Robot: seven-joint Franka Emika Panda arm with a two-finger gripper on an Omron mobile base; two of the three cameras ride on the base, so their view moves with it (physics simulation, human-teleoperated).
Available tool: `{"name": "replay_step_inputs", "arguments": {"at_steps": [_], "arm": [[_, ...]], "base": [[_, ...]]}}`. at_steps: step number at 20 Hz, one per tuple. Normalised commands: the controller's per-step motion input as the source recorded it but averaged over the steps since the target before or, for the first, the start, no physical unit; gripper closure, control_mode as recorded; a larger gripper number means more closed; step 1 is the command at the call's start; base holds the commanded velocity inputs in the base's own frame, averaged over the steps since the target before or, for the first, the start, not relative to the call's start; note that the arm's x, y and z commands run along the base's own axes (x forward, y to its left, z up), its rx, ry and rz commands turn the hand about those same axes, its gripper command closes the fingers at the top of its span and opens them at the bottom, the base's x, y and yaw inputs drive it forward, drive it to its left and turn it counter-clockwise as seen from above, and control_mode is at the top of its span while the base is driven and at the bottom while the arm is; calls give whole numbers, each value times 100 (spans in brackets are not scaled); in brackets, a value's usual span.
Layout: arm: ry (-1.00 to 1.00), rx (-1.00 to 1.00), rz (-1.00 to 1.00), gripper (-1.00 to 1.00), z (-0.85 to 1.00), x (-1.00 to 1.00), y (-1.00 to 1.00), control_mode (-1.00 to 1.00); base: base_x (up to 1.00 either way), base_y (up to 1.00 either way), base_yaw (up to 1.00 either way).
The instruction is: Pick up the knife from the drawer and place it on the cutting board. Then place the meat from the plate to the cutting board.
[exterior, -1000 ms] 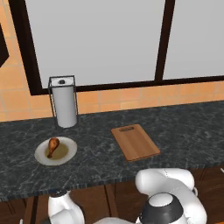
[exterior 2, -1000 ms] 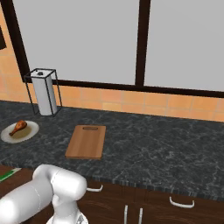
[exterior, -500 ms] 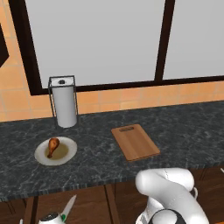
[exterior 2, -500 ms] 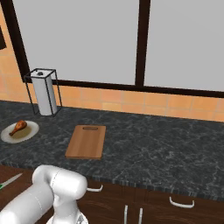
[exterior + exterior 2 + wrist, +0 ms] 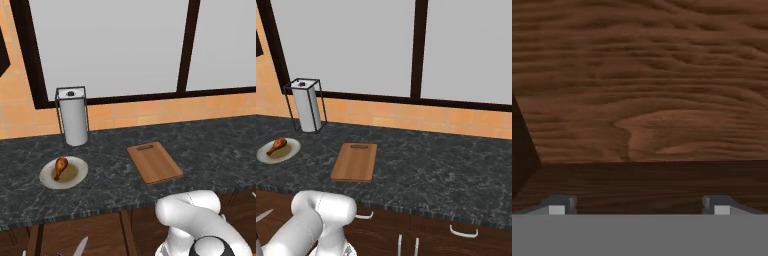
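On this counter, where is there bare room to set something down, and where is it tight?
The cutting board is bare on top. Open counter runs right of it along the window wall. A bare strip lies between board and plate. It is tighter at the left: the meat fills part of the plate, with the paper towel holder just behind it.

Meat on plate, left of cutting board

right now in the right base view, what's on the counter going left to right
plate with the meat on it → paper towel holder → cutting board
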Motion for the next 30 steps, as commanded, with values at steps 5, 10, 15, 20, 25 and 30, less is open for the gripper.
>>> {"name": "replay_step_inputs", "arguments": {"at_steps": [5, 10, 15, 20, 25, 30], "arm": [[0, -18, -7, -100, 44, 73, -15, -100], [0, -9, -10, -100, 18, 55, -20, -100], [-9, -1, -7, -100, -7, 8, -11, -100], [-13, 0, 0, -100, 0, 33, -23, -100], [-11, 1, 0, -100, -3, 38, -14, -100], [-7, 2, 1, -100, -20, 53, -1, -100]], "base": [[0, 0, 0], [0, 0, 0], [0, 0, 0], [0, 0, 0], [0, 0, 0], [0, 0, 0]]}}
